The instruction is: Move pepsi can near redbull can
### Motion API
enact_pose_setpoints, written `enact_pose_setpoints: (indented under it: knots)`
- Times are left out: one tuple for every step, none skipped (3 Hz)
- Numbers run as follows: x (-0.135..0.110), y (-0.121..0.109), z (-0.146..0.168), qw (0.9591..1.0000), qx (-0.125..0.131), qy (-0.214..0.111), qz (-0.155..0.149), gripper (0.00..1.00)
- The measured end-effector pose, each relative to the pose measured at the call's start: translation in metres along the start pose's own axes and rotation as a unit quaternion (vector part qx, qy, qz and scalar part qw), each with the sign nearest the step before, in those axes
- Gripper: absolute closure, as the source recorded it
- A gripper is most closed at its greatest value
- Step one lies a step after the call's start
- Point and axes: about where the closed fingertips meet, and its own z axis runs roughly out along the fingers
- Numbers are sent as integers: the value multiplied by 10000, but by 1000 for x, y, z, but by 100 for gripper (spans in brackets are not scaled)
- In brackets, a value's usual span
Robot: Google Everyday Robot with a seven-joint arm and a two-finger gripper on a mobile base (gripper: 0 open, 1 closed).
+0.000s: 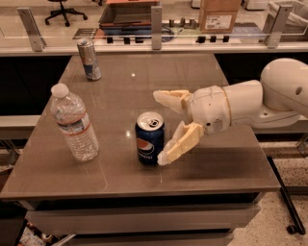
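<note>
The pepsi can [149,139], squat and dark blue with a silver top, stands upright near the front middle of the brown table [144,81]. The redbull can [89,59], slim, silver above and blue below, stands upright at the far left of the table. My gripper [161,127] comes in from the right on a white arm. Its cream fingers [179,144] are spread open. The near fingertip is right beside the pepsi can's right side; the far finger is behind and to the right of the can. It holds nothing.
A clear plastic water bottle [73,123] with a white cap stands at the left of the table, front of the redbull can. A glass-panelled rail [155,29] with metal posts runs behind the table. A cardboard box [219,14] sits beyond it.
</note>
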Motion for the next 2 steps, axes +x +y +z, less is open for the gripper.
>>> enact_pose_setpoints:
  knots:
    - [9,0,5,9998,21,-204,-49,18]
    - [7,1,7,9998,0,-190,-69,41]
